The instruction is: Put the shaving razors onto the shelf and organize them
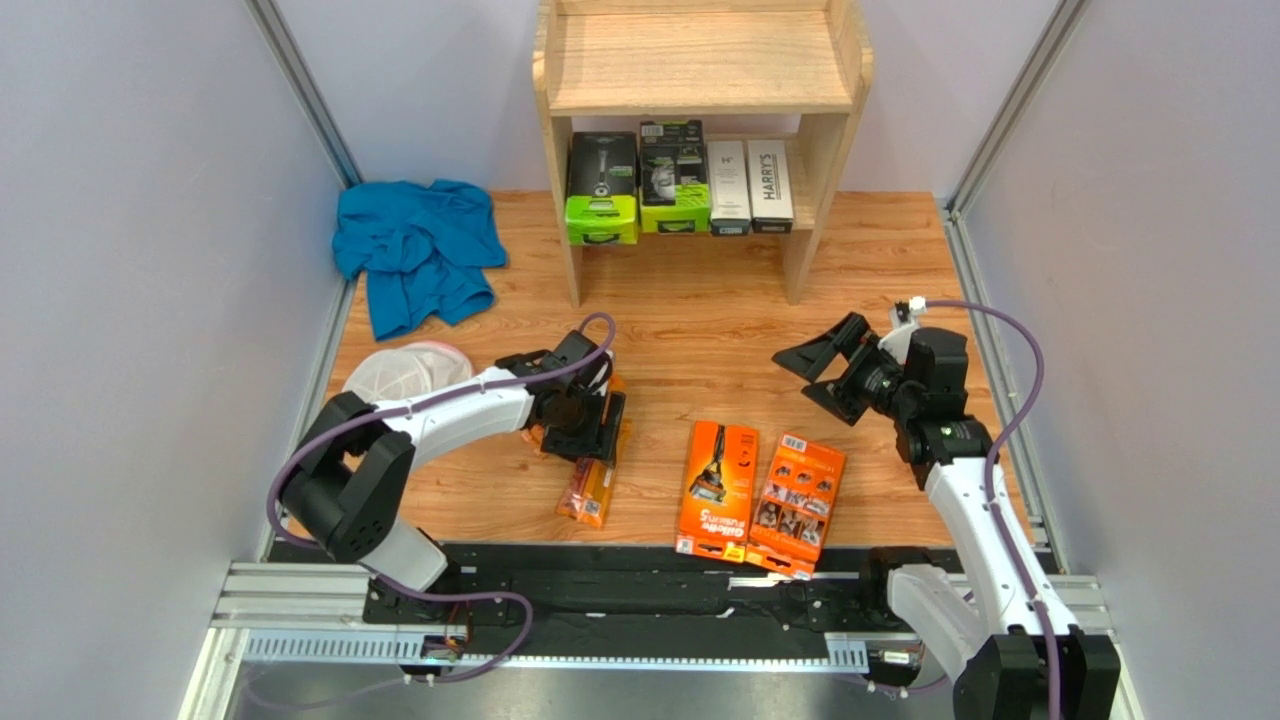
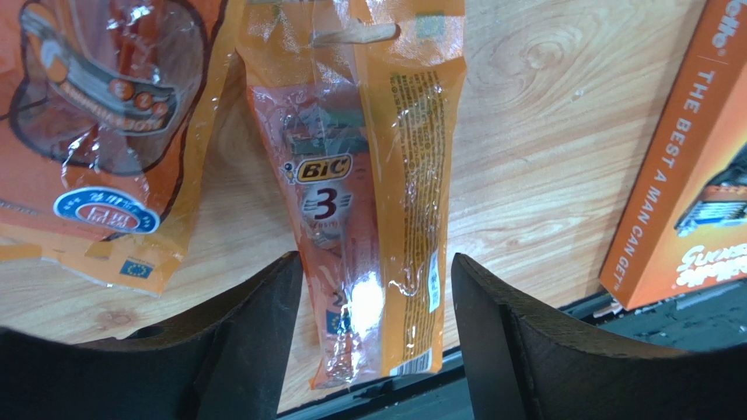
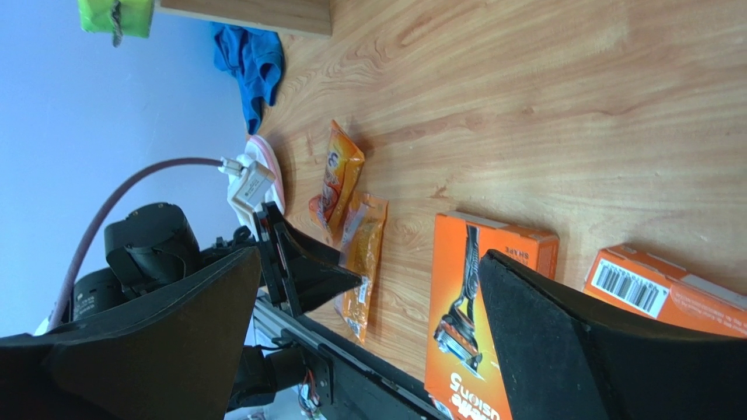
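The left gripper [image 2: 377, 267] is low over the table near its front edge, its fingers [image 2: 263, 324] spread with a narrow orange BIC pack [image 2: 351, 175] lying flat between them. Each finger stands just beside one long edge, and nothing is clamped. The pack's long axis runs from front to back: its bottom end reaches the black rail [image 1: 631, 578] at the table's front, and its hang-tab end points toward the shelf [image 1: 699, 68]. A second orange blister pack [image 2: 96, 131] lies just to its left in the left wrist view, angled away from it, with its far part under the arm in the top view. To the right, two flat orange boxes [image 1: 718, 488] [image 1: 800, 503] lie just beside each other, the left one face up and the right one face down. Their long axes also run front to back, the right one turned a little clockwise, and their near ends are at the rail. Two white boxes [image 1: 729, 188] [image 1: 769, 185] stand side by side on the right half of the shelf's lower tier, their narrow ends facing forward. The right gripper [image 1: 815, 378] hangs above bare wood to the right of centre, pointing left, its fingers wide apart and holding nothing.
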You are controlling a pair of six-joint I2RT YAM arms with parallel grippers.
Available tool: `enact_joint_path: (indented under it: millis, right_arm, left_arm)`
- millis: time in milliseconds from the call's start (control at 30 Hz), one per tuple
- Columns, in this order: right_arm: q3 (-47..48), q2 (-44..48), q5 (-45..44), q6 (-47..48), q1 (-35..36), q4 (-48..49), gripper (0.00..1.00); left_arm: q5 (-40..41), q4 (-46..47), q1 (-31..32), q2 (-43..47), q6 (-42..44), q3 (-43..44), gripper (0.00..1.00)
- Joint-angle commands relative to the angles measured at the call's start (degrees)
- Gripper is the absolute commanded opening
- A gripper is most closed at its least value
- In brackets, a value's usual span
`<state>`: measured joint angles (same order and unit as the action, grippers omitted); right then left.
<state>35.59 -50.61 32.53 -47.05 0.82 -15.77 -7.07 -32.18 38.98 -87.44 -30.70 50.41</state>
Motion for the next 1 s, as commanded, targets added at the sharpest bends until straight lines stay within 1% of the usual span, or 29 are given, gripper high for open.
enact_joint_path:
  millis: [0, 67, 133, 233, 300, 333, 400, 433, 467, 533, 700, 767, 800, 867, 900, 933, 967]
  right_arm:
    - [-1.8, 2.6, 1.3, 1.7, 0.0, -2.3, 0.99]
    - [-2.2, 3.1, 1.1, 2.0, 0.0, -3.2, 0.99]
    - [-2.5, 3.9, 1.3, 2.0, 0.0, -3.7, 0.99]
    - [-2.5, 4.5, 1.4, 2.4, 0.0, -4.4, 0.99]
    - [-2.7, 4.6, 1.5, 2.5, 0.0, -4.8, 0.99]
    - [-2.8, 4.7, 1.6, 2.4, 0.0, -4.8, 0.99]
    - [-3.2, 4.9, 1.8, 2.5, 0.0, -5.0, 0.99]
    - [-3.3, 5.1, 1.9, 2.5, 0.0, -5.2, 0.99]
    - [-3.4, 5.4, 2.1, 2.6, 0.1, -5.4, 0.98]
    - [-3.9, 6.0, 2.8, 2.8, 0.1, -5.8, 0.98]
    - [-5.4, 9.5, 4.0, 2.3, 1.5, -6.1, 0.98]
    - [-6.0, 10.8, 2.8, 0.8, 5.0, -6.2, 0.98]
    - [-6.1, 12.3, 0.7, 0.1, 8.1, -6.0, 0.98]
    - [-6.9, 13.7, -1.8, -2.4, 12.0, -5.2, 0.98]
    - [-7.2, 14.2, -5.2, -3.4, 16.5, -4.3, 0.98]
    - [-7.3, 14.9, -6.9, -4.1, 18.8, -3.7, 0.98]
    - [-7.7, 14.9, -8.6, -5.7, 21.0, -2.9, 0.98]
  left_arm:
    - [4.1, -2.6, 2.1, -2.1, 1.2, 3.3, 0.70]
    - [5.0, -3.6, 2.9, -2.9, 1.2, 4.4, 0.66]
    - [7.0, -5.6, 4.0, -4.2, 1.2, 5.9, 0.65]
    - [11.4, -8.4, 5.7, -6.7, 1.4, 8.2, 0.63]
    - [13.6, -10.2, 6.7, -8.5, 1.4, 9.3, 0.56]
    - [14.3, -10.6, 7.6, -9.0, 1.3, 10.3, 0.46]
    - [15.2, -11.1, 8.4, -9.7, 0.9, 10.8, 0.36]
    - [15.2, -11.1, 8.5, -9.7, 0.9, 11.1, 0.28]
    - [15.0, -11.0, 8.6, -9.5, 0.7, 11.1, 0.25]
    - [14.5, -10.6, 8.6, -8.7, 0.6, 11.1, 0.19]
    - [13.5, -10.3, 8.6, -3.6, -0.2, 11.6, 0.16]
    - [13.1, -10.4, 8.5, -1.2, -0.9, 12.7, 0.15]
    - [12.9, -10.8, 8.5, -0.5, -1.8, 13.1, 0.14]
    - [12.1, -11.2, 8.5, 0.8, -3.2, 15.4, 0.07]
    - [11.5, -11.3, 8.6, 1.0, -3.5, 16.2, 0.06]
    - [10.9, -11.6, 8.5, 1.2, -3.8, 17.9, 0.03]
    - [9.5, -11.9, 8.5, 1.2, -4.2, 18.9, 0.02]
